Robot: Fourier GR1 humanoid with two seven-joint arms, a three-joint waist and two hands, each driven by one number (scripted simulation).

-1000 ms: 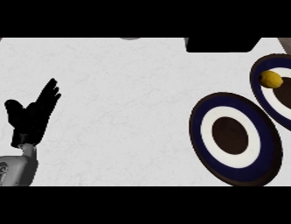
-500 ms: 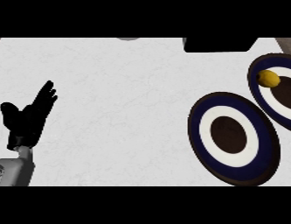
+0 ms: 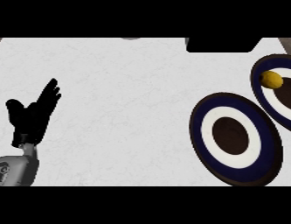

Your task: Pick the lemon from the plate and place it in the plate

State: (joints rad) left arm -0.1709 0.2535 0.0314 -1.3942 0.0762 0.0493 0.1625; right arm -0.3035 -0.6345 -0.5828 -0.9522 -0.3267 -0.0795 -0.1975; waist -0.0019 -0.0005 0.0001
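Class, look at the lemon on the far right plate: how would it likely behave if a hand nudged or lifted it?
The lemon looks small and round, so a nudge would probably roll it across the far plate. Its smooth, curved surface may slip from a pinch. It seems small enough to be light for a hand.

I am counting two plates — a near plate (image 3: 235, 138) and a far plate (image 3: 288, 94) at my right edge, each ringed dark blue and white round a brown middle. One lemon (image 3: 271, 79) is sitting on the far plate. One hand (image 3: 32, 114) of mine is showing — the left.
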